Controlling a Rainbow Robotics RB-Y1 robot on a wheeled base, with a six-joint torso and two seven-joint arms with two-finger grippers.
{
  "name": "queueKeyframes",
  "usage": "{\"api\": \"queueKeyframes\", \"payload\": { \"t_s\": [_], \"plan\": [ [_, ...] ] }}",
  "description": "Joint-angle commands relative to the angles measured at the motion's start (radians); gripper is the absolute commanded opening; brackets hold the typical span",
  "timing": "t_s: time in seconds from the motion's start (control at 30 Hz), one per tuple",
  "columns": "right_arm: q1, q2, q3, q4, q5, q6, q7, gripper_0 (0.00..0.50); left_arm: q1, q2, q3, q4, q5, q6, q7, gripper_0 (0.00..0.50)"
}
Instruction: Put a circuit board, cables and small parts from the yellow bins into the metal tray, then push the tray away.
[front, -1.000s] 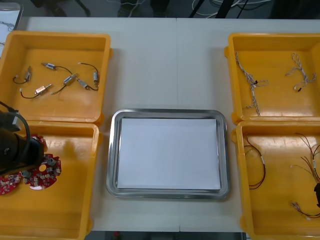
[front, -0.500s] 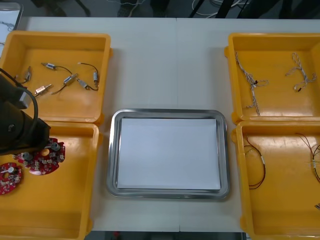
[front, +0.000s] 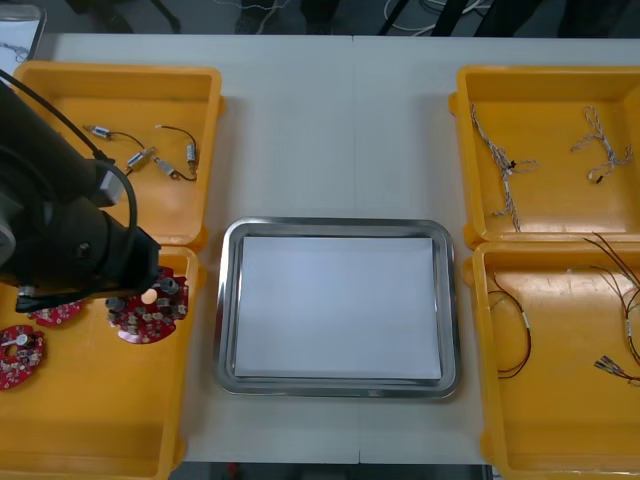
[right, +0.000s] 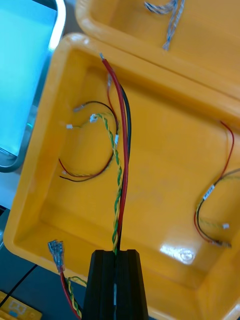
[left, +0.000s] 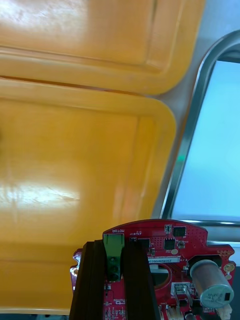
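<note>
- Round red circuit board (left: 165, 240), with many small components on its face, is pinched by your left claw (left: 114, 247). The two black fingers (left: 92, 280) stand apart by the width of the green block on the board's edge, and this block sits between them.
- Below the left claw you have the nearer left yellow plastic bin (front: 120, 420). The held board is over the part of this bin that is closest to the tray.
- Just past the left claw's fingertips, a little to the side, lies the shiny metal tray with the white inside (front: 228, 300). The board is not yet over it.
- Behind the left claw, on the side away from the tray, a second red board (front: 20, 350) lies on the bin floor. A third red board (front: 52, 313) is partly hidden under the arm.
- Farther out from the left claw, the small metal parts (front: 140, 158) with thin black wires lie in the farther left yellow bin (front: 200, 100).
- Your right claw (right: 115, 255) has its fingers pressed together on a cable of red, black and twisted green and yellow wires. The cable comes out between the fingertips and runs forward above the nearer right yellow bin (right: 165, 190).
- Ahead of the right claw, a looped red and black cable (front: 527, 340) lies on that bin's floor.
- Beyond the right claw's fingertips, twisted blue and white cables (front: 500, 165) lie in the farther right yellow bin (front: 540, 220).
</note>
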Motion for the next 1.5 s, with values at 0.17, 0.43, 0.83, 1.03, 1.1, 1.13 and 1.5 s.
{"api": "queueKeyframes", "payload": {
  "t_s": [0.17,0.43,0.83,1.03,1.1,1.13,1.5],
  "plan": [
    [-0.209,-0.090,0.207,-0.031,-0.030,0.006,0.007,0.000,-0.199,-0.116,-0.215,-0.029,-0.075,0.006,0.200,0.000],
    [-0.329,-0.106,0.324,-0.073,-0.024,0.003,0.007,0.000,-0.275,-0.199,-0.385,-0.009,-0.185,-0.052,0.305,0.000],
    [-0.493,-0.115,0.534,-0.141,0.009,-0.027,-0.010,0.000,-0.280,-0.266,-0.611,0.100,-0.391,-0.202,0.363,0.000],
    [-0.571,-0.115,0.640,-0.141,0.052,-0.042,-0.010,0.000,-0.280,-0.292,-0.683,0.193,-0.435,-0.270,0.372,0.000],
    [-0.594,-0.115,0.672,-0.139,0.068,-0.042,-0.010,0.000,-0.280,-0.297,-0.701,0.218,-0.444,-0.285,0.377,0.000],
    [-0.610,-0.115,0.692,-0.139,0.081,-0.042,-0.010,0.000,-0.280,-0.302,-0.712,0.231,-0.450,-0.293,0.378,0.000],
    [-0.662,-0.117,0.766,-0.132,0.139,-0.040,-0.013,0.000,-0.280,-0.314,-0.764,0.293,-0.484,-0.327,0.401,0.000]
  ]
}}
